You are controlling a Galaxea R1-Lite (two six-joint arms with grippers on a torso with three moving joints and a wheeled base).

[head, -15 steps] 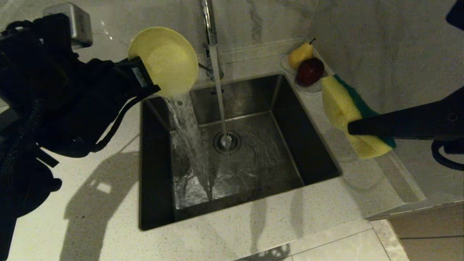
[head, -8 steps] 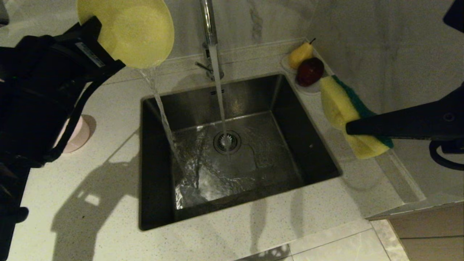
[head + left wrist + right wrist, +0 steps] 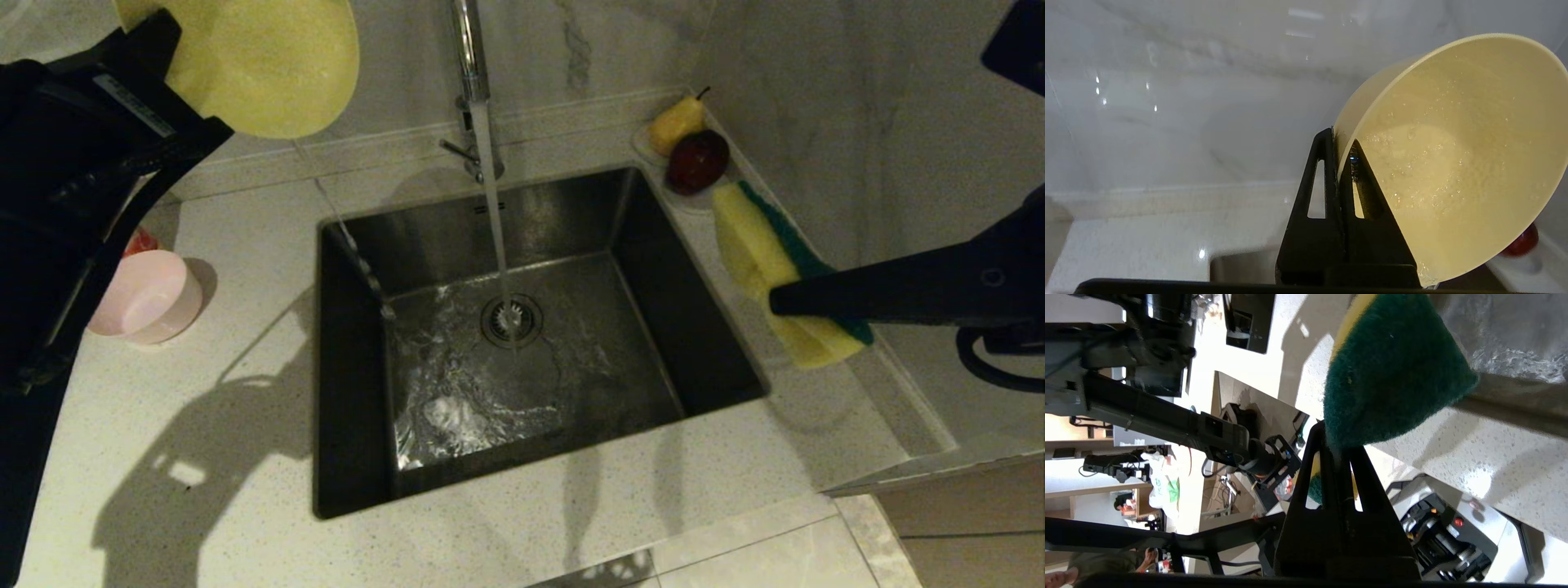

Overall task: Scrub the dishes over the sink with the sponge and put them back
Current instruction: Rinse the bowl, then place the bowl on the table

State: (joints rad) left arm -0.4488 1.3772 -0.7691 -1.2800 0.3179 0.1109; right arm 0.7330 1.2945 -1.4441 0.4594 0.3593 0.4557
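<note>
My left gripper [image 3: 175,98] is shut on the rim of the wet yellow bowl [image 3: 261,65], held tilted high above the counter behind the sink's far left corner. A thin trickle falls from it to the sink's left edge. In the left wrist view the fingers [image 3: 1327,163] pinch the bowl's [image 3: 1453,163] wall. A pale pink bowl [image 3: 147,298] stands on the counter left of the steel sink [image 3: 694,327]. To the right of the sink, my right gripper [image 3: 784,302] is shut on the yellow and green sponge [image 3: 755,245], held above the counter; its green side [image 3: 1392,371] shows in the upper middle of the right wrist view.
The tap [image 3: 469,73] runs a stream onto the drain strainer [image 3: 511,318]. A white dish with a pear [image 3: 676,122] and a red apple [image 3: 698,161] sits at the sink's far right corner. Speckled counter [image 3: 245,457] surrounds the sink; marble walls stand behind and on the right.
My left arm has lifted the yellow bowl up and to the left, off the sink. The poured water has thinned to a trickle, and the pink bowl has come into view.
</note>
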